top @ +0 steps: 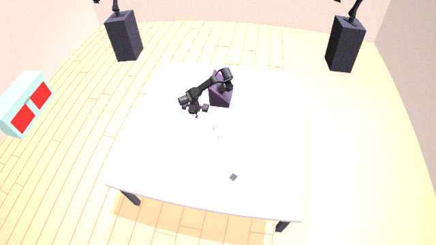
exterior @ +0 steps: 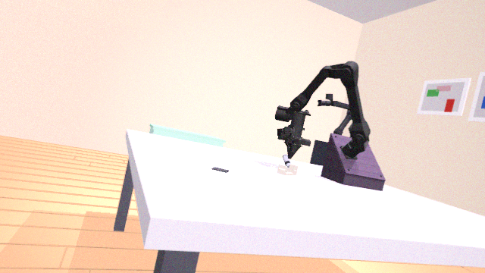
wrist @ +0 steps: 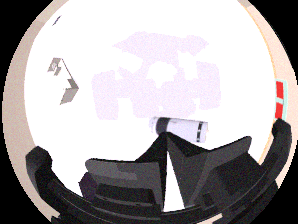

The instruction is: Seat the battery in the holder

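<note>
The white battery (top: 194, 116) (exterior: 286, 160) (wrist: 184, 130) with dark bands is outside the holder. It leans at a tilt in the exterior view and lies crosswise just beyond the fingertips in the wrist view. My gripper (exterior: 290, 156) (wrist: 165, 135) is shut with nothing between its fingers. Its tips point down and overlap the battery's side in the wrist view; whether they touch it is unclear. The pale holder (top: 219, 136) (exterior: 287, 172) (wrist: 69, 94) stands on the table, apart from the battery in the wrist view. Its spring and lip are too washed out to tell apart.
A small dark flat plate (top: 233, 177) (exterior: 220, 170) (wrist: 56, 20) lies on the white table (top: 163, 170) (exterior: 227, 201), well away from the holder. The purple base block (top: 219, 100) (exterior: 361, 180) stands under the arm. The arm's shadow falls around the battery.
</note>
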`<move>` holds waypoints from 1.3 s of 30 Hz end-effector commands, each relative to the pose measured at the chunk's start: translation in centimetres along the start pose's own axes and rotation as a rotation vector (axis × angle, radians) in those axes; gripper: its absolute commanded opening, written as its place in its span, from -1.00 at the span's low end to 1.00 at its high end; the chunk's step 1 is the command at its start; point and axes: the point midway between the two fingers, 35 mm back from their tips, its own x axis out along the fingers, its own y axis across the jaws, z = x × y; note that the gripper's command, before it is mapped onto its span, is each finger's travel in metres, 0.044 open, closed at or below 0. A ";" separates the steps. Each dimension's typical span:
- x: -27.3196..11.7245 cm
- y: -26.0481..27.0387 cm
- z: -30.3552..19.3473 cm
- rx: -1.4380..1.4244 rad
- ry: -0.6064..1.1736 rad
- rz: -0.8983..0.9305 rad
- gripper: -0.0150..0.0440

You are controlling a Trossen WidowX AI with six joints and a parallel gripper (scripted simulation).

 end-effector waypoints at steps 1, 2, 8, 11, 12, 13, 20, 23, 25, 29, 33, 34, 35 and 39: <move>0.0 -0.7 -0.1 -0.001 0.003 -0.003 -0.49; 0.0 -0.7 -0.1 -0.001 0.003 -0.003 -0.49; -2.4 -0.7 0.2 0.001 0.001 -0.004 -0.49; -5.5 -0.8 0.2 0.001 0.002 -0.006 -0.49; -6.6 -0.8 0.1 0.000 0.003 -0.007 -0.49; -7.4 -0.8 0.0 0.000 0.004 -0.007 -0.49; -8.1 -0.7 -0.1 0.000 0.004 -0.006 -0.49; -8.1 -0.7 -0.1 0.000 0.004 -0.006 -0.49; -7.7 -0.7 -0.1 0.004 0.003 0.000 -0.49; -7.6 -0.7 -0.1 0.019 0.003 0.000 -0.40; -6.3 -1.3 0.0 0.322 0.003 -0.002 -0.05; -5.9 -1.4 0.1 0.414 0.002 -0.002 0.04; -5.6 -1.6 0.1 0.507 0.002 -0.003 0.13; -4.0 -2.2 0.1 0.876 0.001 -0.005 0.33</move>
